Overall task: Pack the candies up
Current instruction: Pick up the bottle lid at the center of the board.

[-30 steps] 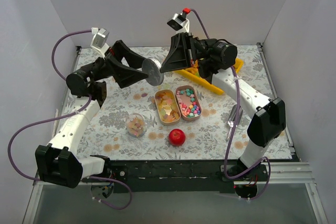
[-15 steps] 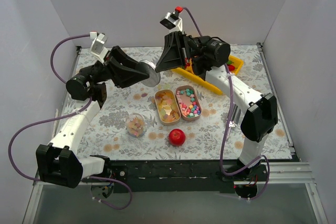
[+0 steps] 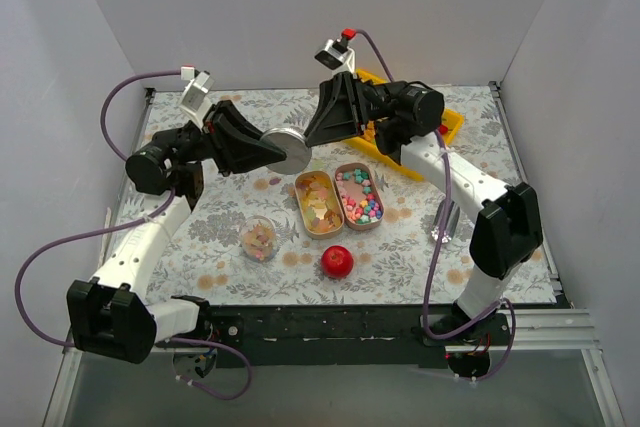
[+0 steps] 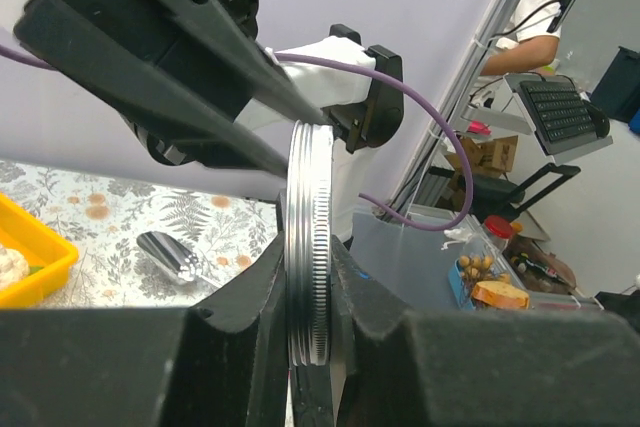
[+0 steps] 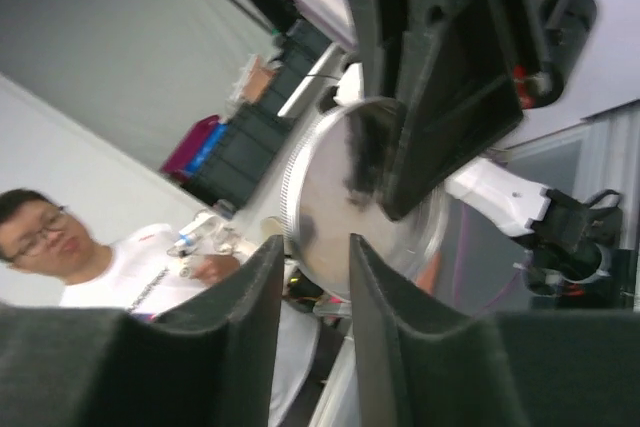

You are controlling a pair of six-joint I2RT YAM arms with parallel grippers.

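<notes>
Amber and orange candies [image 3: 318, 201] fill the left of two open oval tins; more lie in a small glass jar [image 3: 260, 239]. Above the table's middle, my left gripper [image 3: 284, 151] is shut on a round ribbed metal lid [image 3: 291, 149]. In the left wrist view the lid [image 4: 308, 237] stands edge-on, clamped between both pads. My right gripper [image 3: 313, 131] faces it from the right, its jaws slightly apart and off the lid. In the right wrist view the lid [image 5: 350, 197] lies just beyond my right gripper [image 5: 314, 247], with the left gripper's fingers [image 5: 440, 77] on it.
The right tin [image 3: 359, 197] holds multicoloured candies. A glossy red ball [image 3: 338, 261] lies in front of the tins. A yellow tray [image 3: 452, 123] sits at the back right under the right arm. A metal scoop [image 3: 445, 221] lies at the right.
The left gripper has closed on the lid. The right gripper, which was shut on it, has opened and let go. Both arms shifted slightly, the lid now a little lower.
</notes>
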